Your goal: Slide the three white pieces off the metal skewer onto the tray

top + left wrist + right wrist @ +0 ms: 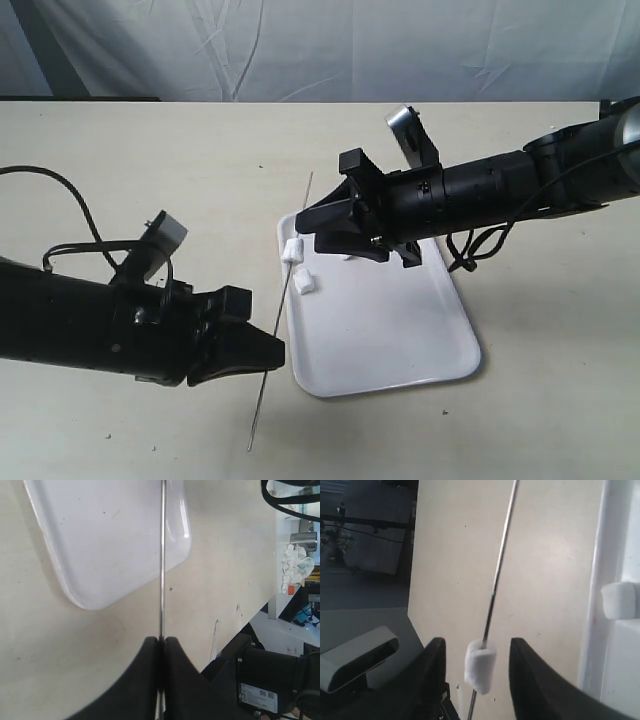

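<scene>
You had 2 arms working, 1 metal skewer [280, 315], 1 tray [400, 320], and I counted 2 white pieces in clear view. A pale speck under the right arm was too hidden to call. The skewer was a thin, straight grey rod, tilted across the tray's left edge. The left gripper [275, 350] was clamped tight on it near the lower end, black fingers [150, 670] pressed together w/ the rod [162, 555] between them. The threaded piece [292, 250] sat on the rod, soft, squarish, marshmallow-like. The right gripper [477, 642] straddled it w/ jaws apart, a gap showing on each side of the lump [480, 665], so it wasn't squeezing. The loose piece [305, 283] lay on the tray just inside the rim [600, 605], beside the rod but off it. The tray was glossy white, flat, w/ rounded corners and a low lip [80, 595]. Around it you had a matte beige tabletop [550, 400], a creased pale cloth backdrop [300, 50] and black cables [70, 205] by the left arm. The right arm's body hung over the tray's far end and blocked that part.
</scene>
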Tool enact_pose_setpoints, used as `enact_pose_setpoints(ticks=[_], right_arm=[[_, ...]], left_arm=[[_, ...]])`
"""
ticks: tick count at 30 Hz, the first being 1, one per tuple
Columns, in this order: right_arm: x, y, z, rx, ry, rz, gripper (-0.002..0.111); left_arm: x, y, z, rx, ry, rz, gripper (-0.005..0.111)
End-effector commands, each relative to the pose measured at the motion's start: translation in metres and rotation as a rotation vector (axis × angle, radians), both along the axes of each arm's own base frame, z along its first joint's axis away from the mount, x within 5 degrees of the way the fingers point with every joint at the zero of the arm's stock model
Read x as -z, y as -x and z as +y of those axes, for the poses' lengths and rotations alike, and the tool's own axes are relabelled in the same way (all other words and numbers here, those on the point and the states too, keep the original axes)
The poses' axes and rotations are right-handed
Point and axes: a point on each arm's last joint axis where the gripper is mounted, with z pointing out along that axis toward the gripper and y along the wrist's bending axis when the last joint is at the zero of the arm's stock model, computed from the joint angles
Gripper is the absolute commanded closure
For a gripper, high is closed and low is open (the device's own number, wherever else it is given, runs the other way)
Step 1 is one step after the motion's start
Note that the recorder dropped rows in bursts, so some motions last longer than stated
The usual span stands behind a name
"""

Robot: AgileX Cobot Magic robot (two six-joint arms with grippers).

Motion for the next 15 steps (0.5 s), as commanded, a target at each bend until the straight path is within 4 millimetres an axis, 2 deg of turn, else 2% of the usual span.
enact_pose_setpoints(ticks=[1, 9, 15], right_arm=[[0.0, 0.0, 0.0, -0.009, 0.005, -0.011, 0.069], [-0.001, 0.004, 0.005, -0.035, -0.005, -0.009, 0.069], [0.005, 0.004, 0.002, -0.05, 0.071, -0.029, 0.069]], left_arm=[[-0.005, -0.003, -0.002, -0.007, 0.01, -0.016, 0.107], [-0.009, -0.011, -0.005, -0.03, 0.012, -0.024, 0.107], [0.01, -0.012, -0.009, 0.007, 0.012, 0.059, 0.107]])
